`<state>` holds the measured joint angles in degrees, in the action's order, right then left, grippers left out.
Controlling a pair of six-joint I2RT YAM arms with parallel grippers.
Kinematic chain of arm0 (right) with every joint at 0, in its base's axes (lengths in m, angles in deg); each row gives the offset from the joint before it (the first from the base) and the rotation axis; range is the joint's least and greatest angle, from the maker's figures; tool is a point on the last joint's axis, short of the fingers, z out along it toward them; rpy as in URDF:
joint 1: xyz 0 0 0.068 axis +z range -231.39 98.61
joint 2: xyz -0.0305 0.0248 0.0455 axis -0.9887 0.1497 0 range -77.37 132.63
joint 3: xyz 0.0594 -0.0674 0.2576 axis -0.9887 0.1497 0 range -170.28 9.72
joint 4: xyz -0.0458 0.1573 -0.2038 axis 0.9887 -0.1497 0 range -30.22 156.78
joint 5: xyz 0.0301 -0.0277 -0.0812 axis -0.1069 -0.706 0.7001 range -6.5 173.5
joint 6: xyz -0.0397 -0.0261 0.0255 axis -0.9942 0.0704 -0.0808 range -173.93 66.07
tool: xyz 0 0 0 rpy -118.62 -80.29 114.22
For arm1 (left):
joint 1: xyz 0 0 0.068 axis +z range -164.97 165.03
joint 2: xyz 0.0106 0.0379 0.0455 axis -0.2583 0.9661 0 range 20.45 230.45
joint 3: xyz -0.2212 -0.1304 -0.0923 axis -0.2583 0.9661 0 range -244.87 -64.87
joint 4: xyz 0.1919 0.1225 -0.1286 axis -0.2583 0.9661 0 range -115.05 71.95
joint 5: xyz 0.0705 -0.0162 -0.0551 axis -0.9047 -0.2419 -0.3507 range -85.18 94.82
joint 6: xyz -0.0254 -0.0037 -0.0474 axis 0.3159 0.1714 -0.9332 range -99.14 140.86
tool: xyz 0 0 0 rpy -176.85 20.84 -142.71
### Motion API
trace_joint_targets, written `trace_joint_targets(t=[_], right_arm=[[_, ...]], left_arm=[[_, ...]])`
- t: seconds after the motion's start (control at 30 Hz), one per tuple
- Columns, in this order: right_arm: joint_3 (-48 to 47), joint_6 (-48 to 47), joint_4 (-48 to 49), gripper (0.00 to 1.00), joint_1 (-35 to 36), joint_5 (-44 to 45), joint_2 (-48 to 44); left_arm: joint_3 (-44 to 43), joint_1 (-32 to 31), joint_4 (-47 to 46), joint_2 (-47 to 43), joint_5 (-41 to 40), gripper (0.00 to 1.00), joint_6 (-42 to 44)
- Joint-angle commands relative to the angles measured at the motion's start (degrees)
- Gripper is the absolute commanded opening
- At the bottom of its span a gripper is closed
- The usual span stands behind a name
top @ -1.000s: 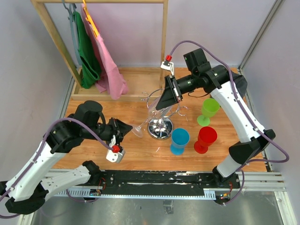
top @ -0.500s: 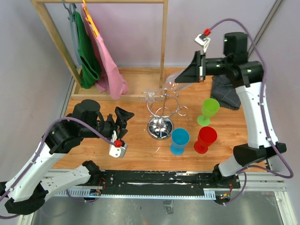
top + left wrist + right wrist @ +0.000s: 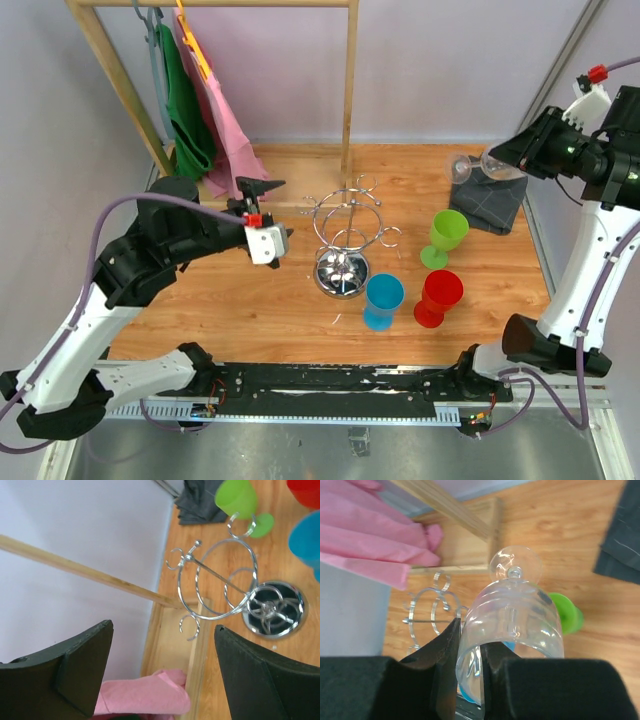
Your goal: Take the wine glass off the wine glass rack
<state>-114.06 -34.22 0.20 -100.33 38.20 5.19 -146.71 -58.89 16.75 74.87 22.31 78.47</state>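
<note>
Now my right pincer grips the bowl of the wine glass at the upper right, its stem lying sideways, foot pointing left toward the wine glass rack, well apart. My left pincer gapes empty left of the rack.

Clear wine glass, seemingly sideways, aloft; chrome wine glass rack upright, well apart.

You have a wooden table closed in by pale lilac walls under even light. At its far left stands a wooden clothes rail, with a green garment and a pink garment hanging from it.
</note>
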Motion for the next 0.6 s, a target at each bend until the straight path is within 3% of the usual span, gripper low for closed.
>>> trace_joint_targets(t=[0.0, 0.2, 0.57], right_arm=[[3.03, -6.81, -7.92, 0.01, -0.88, 15.72, -2.94], [10.82, -9.55, -11.46, 0.01, -0.92, 28.81, -7.49], [18.24, -10.04, -12.95, 0.01, -0.50, 34.69, -11.56]], left_arm=[[-3.24, -0.18, -9.75, 1.99, -6.15, 0.88, -16.33], [-3.52, -0.12, -13.58, 3.25, -9.67, 0.90, -20.85], [-3.91, -0.11, -15.95, 6.37, -11.62, 0.90, -24.81]])
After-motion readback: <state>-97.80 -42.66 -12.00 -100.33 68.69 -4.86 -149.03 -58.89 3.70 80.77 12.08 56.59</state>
